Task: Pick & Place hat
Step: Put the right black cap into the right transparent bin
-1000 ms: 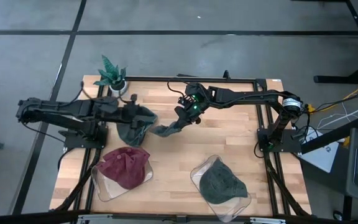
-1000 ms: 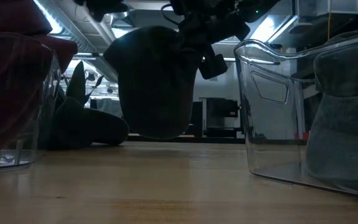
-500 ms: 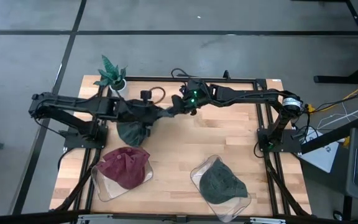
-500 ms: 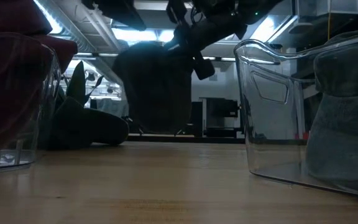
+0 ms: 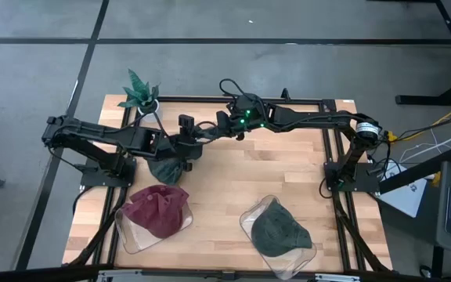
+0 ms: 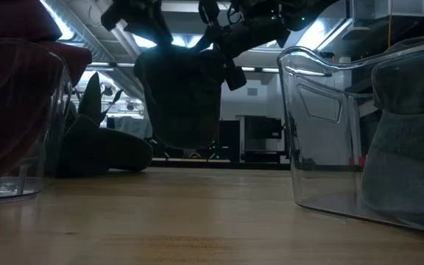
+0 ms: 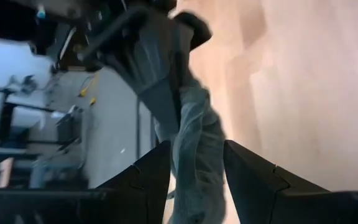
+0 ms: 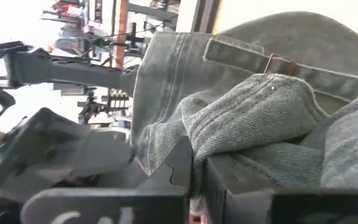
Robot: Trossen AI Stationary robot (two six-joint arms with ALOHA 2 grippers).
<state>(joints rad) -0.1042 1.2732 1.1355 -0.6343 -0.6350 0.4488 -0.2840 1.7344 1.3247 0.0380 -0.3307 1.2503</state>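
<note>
A grey-green hat (image 5: pixel 169 163) is held in the air above the back left part of the table (image 5: pixel 233 188), clear of the wood, as the low view shows it (image 6: pixel 182 99) hanging well above the tabletop. It is gripped from both sides: the right gripper (image 5: pixel 224 133) is pinched on a fold of its denim cloth (image 8: pixel 253 115), and the left gripper (image 5: pixel 188 147) has its two fingers (image 7: pixel 148 174) set around a hanging strip of the same cloth (image 7: pixel 194 149), the cloth running between them. The two grippers are seen close together above the hat. A dark red hat (image 5: pixel 156 210) lies in a clear tray (image 5: pixel 131 239) at the front left, and another grey-green hat (image 5: pixel 282 232) lies in a second clear tray (image 5: pixel 250 215) at the front right. A small potted plant (image 5: pixel 141 92) stands at the back left corner.
</note>
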